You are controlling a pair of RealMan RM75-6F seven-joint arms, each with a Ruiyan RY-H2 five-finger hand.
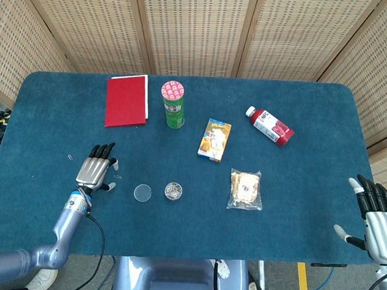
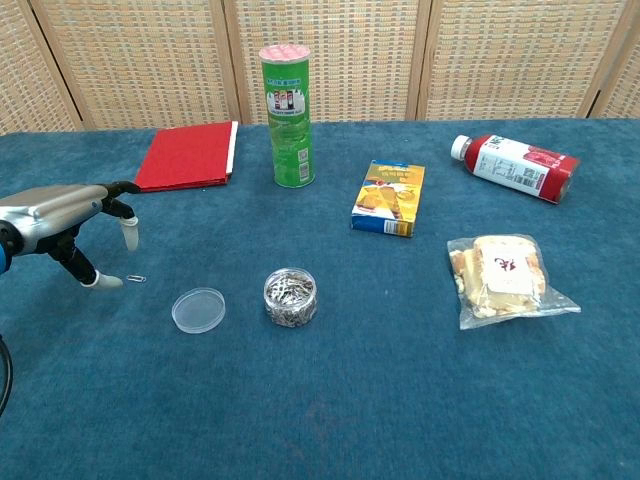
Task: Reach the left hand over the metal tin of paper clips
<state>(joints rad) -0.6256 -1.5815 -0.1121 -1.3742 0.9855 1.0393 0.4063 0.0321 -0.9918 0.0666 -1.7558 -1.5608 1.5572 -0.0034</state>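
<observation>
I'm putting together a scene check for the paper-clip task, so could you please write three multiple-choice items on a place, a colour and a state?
1. Where does the clear round plastic lid lie relative to the round metal tin of paper clips?
A. on it
B. to its left, apart
C. behind it

2. What colour is the flat folder?
A. red
B. yellow
C. white

3. How is the left hand?
A. gripping the tin
B. pressing the lid
C. open, holding nothing

Answers: 1 B, bare table shows between them; 2 A, its cover is plain red; 3 C, its fingers are spread left of the lid.
</observation>
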